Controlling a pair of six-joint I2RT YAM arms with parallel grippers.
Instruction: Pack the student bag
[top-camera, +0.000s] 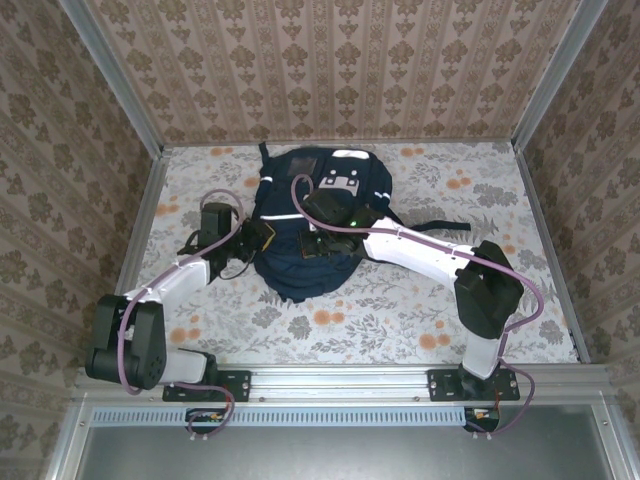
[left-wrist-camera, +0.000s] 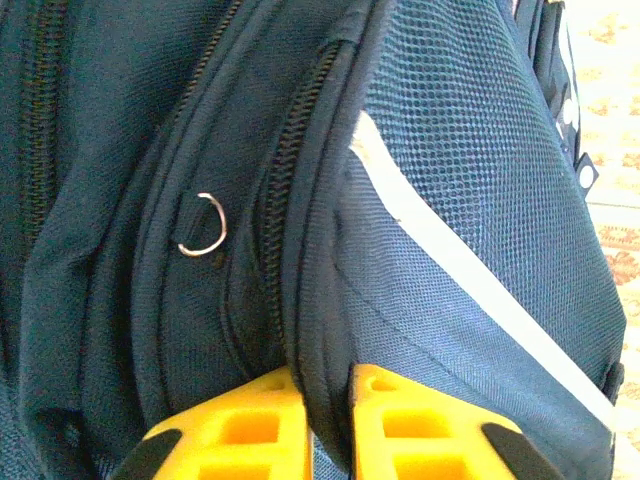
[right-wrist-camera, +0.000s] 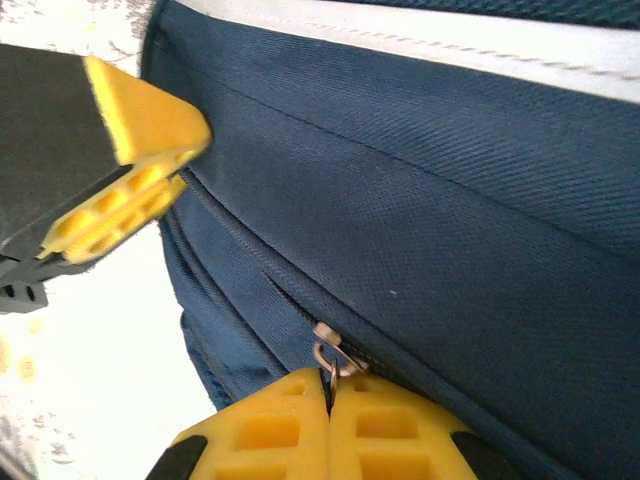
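The student bag is a large navy backpack lying in the middle of the table. My left gripper is at its left side. In the left wrist view this gripper is shut on a fold of navy fabric beside a zipper track, and a small metal ring hangs on the bag above it. My right gripper rests on the bag's near part. In the right wrist view it is shut on the metal zipper pull. The left gripper's yellow fingers show at upper left.
The floral tablecloth lies around the bag, with patterned walls on three sides and a metal rail along the near edge. A dark strap trails from the bag to the right.
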